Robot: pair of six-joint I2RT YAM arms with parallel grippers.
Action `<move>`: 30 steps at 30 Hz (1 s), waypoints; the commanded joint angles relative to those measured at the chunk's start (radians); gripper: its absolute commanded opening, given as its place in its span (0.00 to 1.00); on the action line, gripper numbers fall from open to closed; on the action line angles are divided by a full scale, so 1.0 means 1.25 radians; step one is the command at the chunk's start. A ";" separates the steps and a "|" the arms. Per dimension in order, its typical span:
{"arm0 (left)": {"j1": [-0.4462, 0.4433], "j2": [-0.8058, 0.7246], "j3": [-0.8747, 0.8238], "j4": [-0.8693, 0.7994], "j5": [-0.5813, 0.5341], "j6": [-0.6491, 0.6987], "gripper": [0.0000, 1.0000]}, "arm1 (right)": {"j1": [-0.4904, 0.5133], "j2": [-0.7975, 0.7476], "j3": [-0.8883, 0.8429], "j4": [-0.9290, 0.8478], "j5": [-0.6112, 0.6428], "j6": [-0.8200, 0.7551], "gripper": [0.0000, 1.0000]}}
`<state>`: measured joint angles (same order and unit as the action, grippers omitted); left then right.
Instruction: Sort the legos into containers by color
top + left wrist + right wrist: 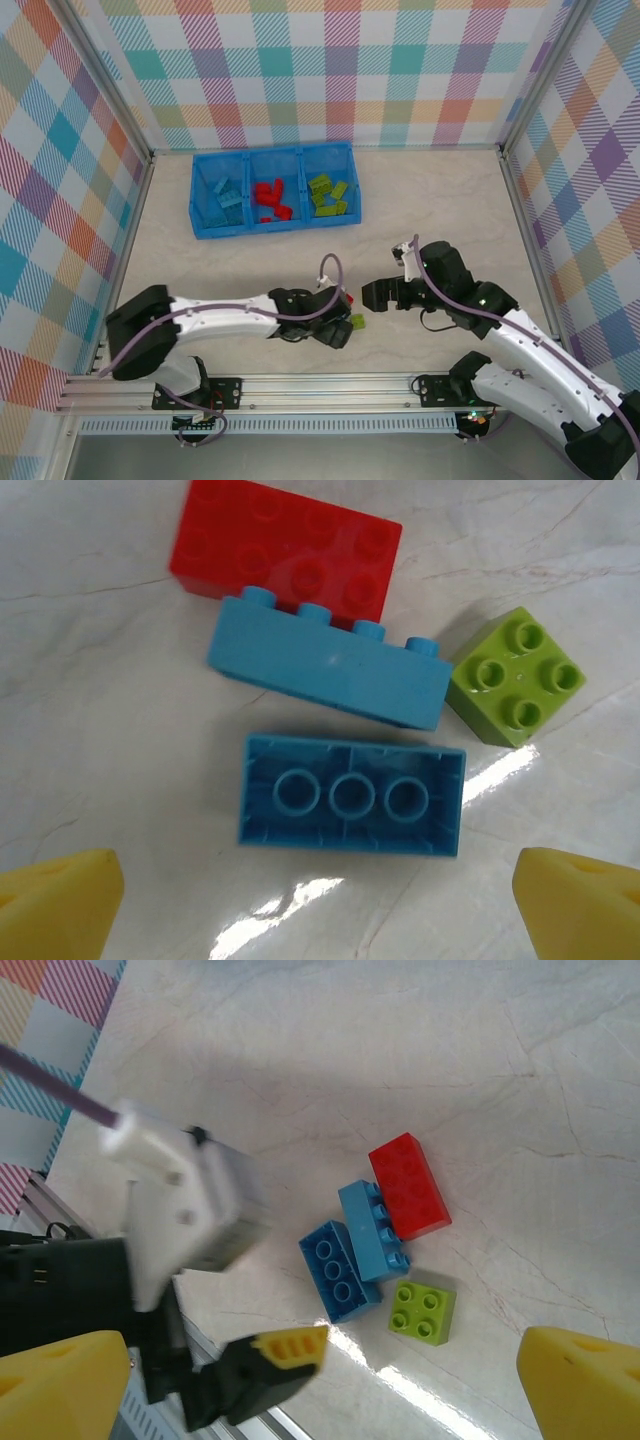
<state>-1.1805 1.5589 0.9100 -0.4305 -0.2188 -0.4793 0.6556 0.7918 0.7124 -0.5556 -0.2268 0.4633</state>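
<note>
Nearer than the tray [195, 205], four bricks [350, 800] lay unsorted; others sat sorted inside; left pincer [320, 905] and right pincer [322, 1385] hung spread.

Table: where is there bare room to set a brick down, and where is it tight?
Bare: the wide band of table between the front wall of the tray and the arms, and the stretch right of the tray toward the right wall. Crowded: under the left gripper, near the right gripper, where four loose bricks cluster.
</note>
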 commanded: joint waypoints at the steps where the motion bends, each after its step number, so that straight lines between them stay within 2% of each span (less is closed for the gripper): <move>1: 0.002 0.054 0.057 -0.008 0.017 0.049 1.00 | -0.001 -0.038 -0.006 -0.010 0.006 -0.010 1.00; 6: 0.015 0.097 0.058 -0.005 0.017 0.058 0.92 | 0.000 -0.063 -0.012 -0.026 0.016 0.002 1.00; 13: 0.015 0.142 0.057 -0.011 0.021 0.077 0.72 | -0.001 -0.066 -0.017 -0.014 0.017 0.011 1.00; 19: 0.020 0.128 0.037 0.026 0.022 0.074 0.58 | -0.001 -0.059 -0.019 -0.011 0.005 0.008 1.00; 25: 0.058 -0.005 0.005 0.023 0.012 0.079 0.52 | -0.001 -0.065 -0.025 0.003 -0.072 -0.019 1.00; 28: 0.114 -0.111 0.001 -0.009 -0.004 0.106 0.51 | -0.001 -0.065 -0.023 0.002 -0.094 -0.025 1.00; 30: 0.178 -0.192 0.000 -0.016 0.003 0.139 0.51 | 0.000 -0.065 -0.022 0.003 -0.099 -0.026 1.00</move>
<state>-1.0348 1.4422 0.9131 -0.4202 -0.1974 -0.3634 0.6556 0.7170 0.6880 -0.5686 -0.3008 0.4553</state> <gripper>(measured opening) 0.624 0.996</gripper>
